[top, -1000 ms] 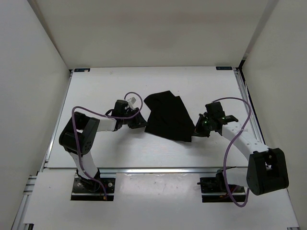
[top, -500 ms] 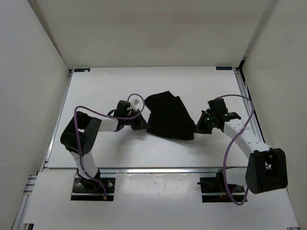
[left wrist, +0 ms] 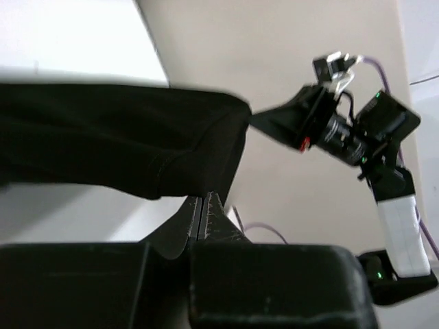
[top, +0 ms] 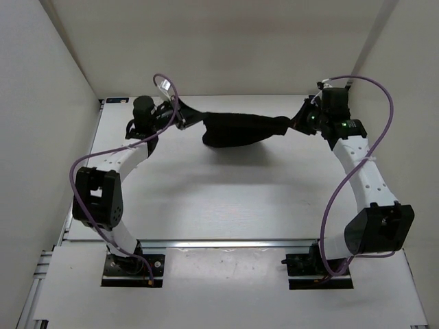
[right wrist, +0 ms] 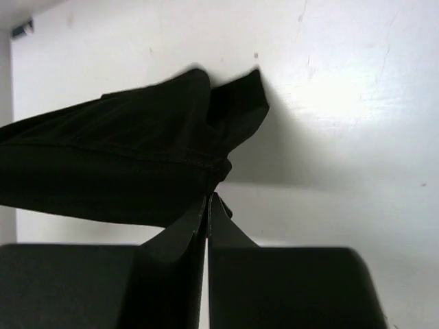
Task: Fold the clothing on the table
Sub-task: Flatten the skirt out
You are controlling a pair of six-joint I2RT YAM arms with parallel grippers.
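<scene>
L claw (top: 186, 120) + R claw (top: 296, 125) clamped on cloth (top: 240, 130) ends; long axis runs along bench (top: 219, 205) far edge, between them.

A: Does either wrist view show the whole clothing (left wrist: 103, 137)?
B: No. Both cut it off at their left edge.
A: And from above?
B: Black on black. Where the left gripper (top: 195, 122) and right gripper (top: 293, 125) meet the cloth can still be seen.
</scene>
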